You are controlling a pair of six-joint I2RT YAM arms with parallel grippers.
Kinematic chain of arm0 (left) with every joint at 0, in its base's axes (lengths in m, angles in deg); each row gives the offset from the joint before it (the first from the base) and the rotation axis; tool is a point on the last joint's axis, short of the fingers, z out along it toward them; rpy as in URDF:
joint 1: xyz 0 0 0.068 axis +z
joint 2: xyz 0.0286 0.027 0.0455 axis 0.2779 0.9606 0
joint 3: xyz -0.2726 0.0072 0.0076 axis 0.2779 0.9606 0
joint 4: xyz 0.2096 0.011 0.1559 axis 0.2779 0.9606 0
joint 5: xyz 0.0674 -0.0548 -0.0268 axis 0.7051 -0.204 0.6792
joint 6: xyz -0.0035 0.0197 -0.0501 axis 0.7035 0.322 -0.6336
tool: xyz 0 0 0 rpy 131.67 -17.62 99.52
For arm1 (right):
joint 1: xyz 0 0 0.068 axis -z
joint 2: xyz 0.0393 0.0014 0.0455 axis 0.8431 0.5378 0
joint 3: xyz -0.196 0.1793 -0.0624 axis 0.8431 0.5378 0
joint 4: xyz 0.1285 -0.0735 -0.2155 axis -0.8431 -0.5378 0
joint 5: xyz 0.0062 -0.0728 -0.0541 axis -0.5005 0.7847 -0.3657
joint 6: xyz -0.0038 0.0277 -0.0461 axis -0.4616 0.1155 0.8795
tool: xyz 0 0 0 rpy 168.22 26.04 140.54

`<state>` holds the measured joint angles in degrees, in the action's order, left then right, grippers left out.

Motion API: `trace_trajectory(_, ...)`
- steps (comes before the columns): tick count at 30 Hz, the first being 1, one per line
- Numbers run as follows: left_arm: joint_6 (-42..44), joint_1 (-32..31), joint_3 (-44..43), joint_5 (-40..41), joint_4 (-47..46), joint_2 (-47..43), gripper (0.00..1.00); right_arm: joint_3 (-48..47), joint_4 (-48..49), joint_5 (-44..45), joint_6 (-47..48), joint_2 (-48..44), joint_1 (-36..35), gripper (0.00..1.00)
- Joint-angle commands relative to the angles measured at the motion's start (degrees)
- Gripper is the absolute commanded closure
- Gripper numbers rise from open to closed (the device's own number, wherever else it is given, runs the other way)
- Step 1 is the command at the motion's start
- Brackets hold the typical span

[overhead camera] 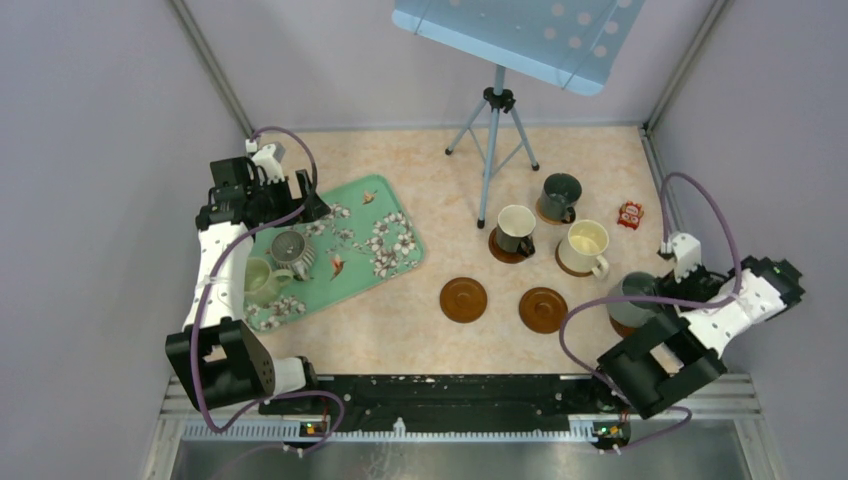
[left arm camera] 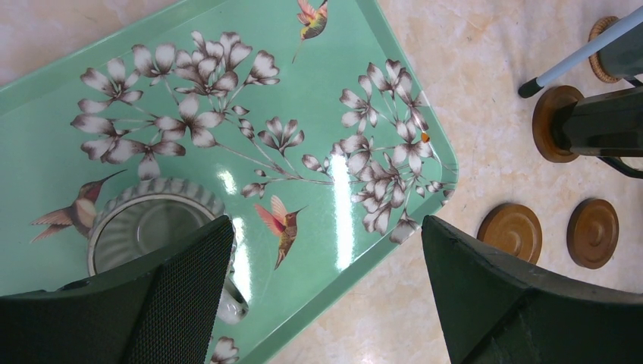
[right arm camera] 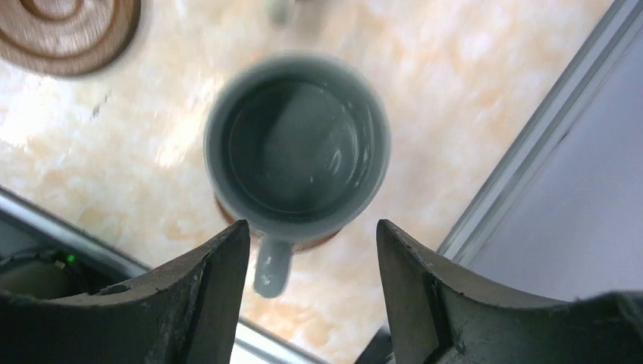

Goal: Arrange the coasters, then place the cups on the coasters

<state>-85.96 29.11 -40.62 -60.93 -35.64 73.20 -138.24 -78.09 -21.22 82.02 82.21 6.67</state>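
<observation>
Since the right end effector (right arm camera: 311, 229) hangs released over the mug (right arm camera: 296, 144) on its coaster (right arm camera: 315, 245) at the worktop's (overhead camera: 420, 335) 4 o'clock, lift straight, sparing the handle (right arm camera: 271, 267) at the mug's 6 o'clock, while the left end effector (left arm camera: 326, 229) gapes above the tray (left arm camera: 364, 45).

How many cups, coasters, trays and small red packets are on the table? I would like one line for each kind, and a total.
Cups: 6
Coasters: 6
Tray: 1
Red packet: 1
Total: 14
</observation>
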Motion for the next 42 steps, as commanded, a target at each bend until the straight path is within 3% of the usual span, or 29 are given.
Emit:
trace_trajectory(1,0.62,-0.31,-0.95,-1.51,-2.40,-0.10,0.01,-7.96,6.29,-5.55,-20.76,-2.11,-12.91,0.38)
trace_trajectory(7,1.09,-0.30,-0.71,-0.95,-2.35,-0.28,0.01,-12.21,17.07,-1.26,-42.81,-2.04,-31.60,0.39)
trace_trajectory(12,1.10,-0.32,-0.50,-0.76,-2.24,-1.08,0.01,-12.08,16.32,1.04,-44.08,-1.51,-36.00,0.39)
trace_trajectory(18,0.98,-0.31,-0.07,-1.50,-2.75,-1.06,0.01,-6.00,10.95,6.11,-36.38,-6.43,-32.34,0.39)
trace_trajectory(26,0.59,-0.32,-0.19,-1.61,-2.85,-1.24,0.01,-8.09,-3.04,9.73,-21.33,-2.00,-15.30,0.40)
trace_trajectory(36,-0.29,-0.32,-0.97,-0.92,-2.97,-1.77,0.01,-0.89,9.06,14.69,-28.25,-1.44,-13.43,0.42)
trace_trajectory(42,-1.46,-0.32,-1.42,-1.28,-3.29,-1.83,0.01,-0.70,9.90,12.96,-28.13,2.73,-13.50,0.48)
